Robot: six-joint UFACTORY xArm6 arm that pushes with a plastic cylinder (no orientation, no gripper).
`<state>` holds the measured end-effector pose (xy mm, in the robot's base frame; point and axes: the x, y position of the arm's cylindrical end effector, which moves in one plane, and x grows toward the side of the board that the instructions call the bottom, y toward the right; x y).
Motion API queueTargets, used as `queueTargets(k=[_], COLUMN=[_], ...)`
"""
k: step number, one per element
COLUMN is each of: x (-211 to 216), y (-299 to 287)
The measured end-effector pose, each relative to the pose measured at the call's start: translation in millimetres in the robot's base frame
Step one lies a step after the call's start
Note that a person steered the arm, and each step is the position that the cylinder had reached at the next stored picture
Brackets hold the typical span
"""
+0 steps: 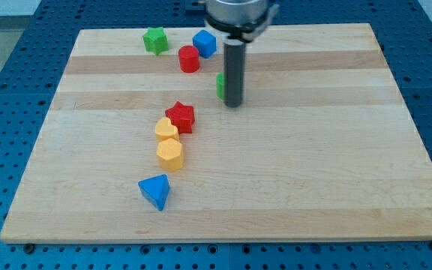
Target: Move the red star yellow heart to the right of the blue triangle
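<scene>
Rod upright, no jaws; my tip (233,103) right of red star (181,117), apart.

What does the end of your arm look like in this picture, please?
It ends in a straight, smooth dark grey rod, round like a cylinder, down to my tip. Above it sits a wider round mount, silver-grey with a black collar, cut off by the view's top. No cables or markings show.

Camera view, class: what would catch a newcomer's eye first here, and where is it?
The dark rod comes down from the view's top, my tip resting beside a half-hidden green block. Left of centre, the red star, yellow heart and yellow hexagon form a tight chain, with the blue triangle just below.
</scene>
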<state>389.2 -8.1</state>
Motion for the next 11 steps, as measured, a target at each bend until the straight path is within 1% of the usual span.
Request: queueTargets(k=[1,2,3,4,5,6,7,8,10,11], x=[-2,45,83,78,60,55,56,63,63,36], y=[-49,-54,-54,-29,-12,-48,-72,-59,-65,-61])
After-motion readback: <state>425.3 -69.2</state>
